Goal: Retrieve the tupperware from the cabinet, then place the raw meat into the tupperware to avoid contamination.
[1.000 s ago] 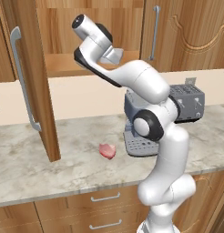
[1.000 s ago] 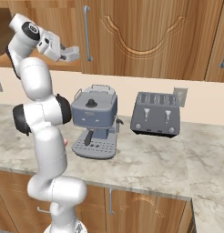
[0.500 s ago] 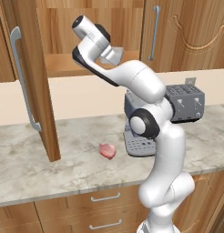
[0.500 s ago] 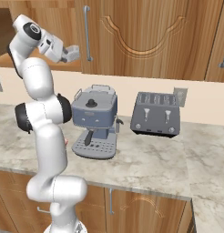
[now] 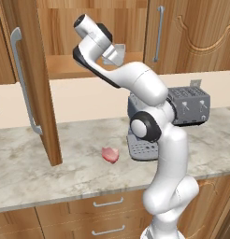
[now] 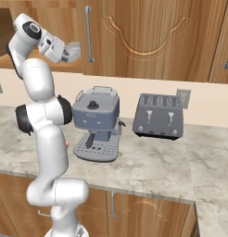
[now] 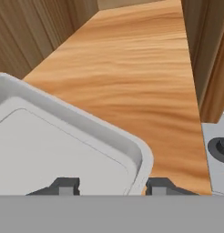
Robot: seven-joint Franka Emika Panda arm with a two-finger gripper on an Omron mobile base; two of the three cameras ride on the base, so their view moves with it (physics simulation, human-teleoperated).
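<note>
Reaching into the open cabinet (image 5: pixel 89 51), the hand (image 7: pixel 111 185) is straddling the tupperware's (image 7: pixel 54 150) near wall, one fingertip (image 7: pixel 66 185) inside, the other outside; whether it is gripping cannot be told. Tupperware is sitting on the cabinet shelf (image 7: pixel 141 82). Raw meat (image 5: pixel 110 154) is lying on the worktop (image 5: pixel 42 172) beside the coffee machine (image 6: pixel 96 121).

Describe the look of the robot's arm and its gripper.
The arm is glossy white, built of rounded, tubular segments with dark, nearly black bands and round caps at the joints. It rises from a bulbous white base link. The gripper has a pale grey hand and two small dark grey finger tips. No cables are visible.
</note>
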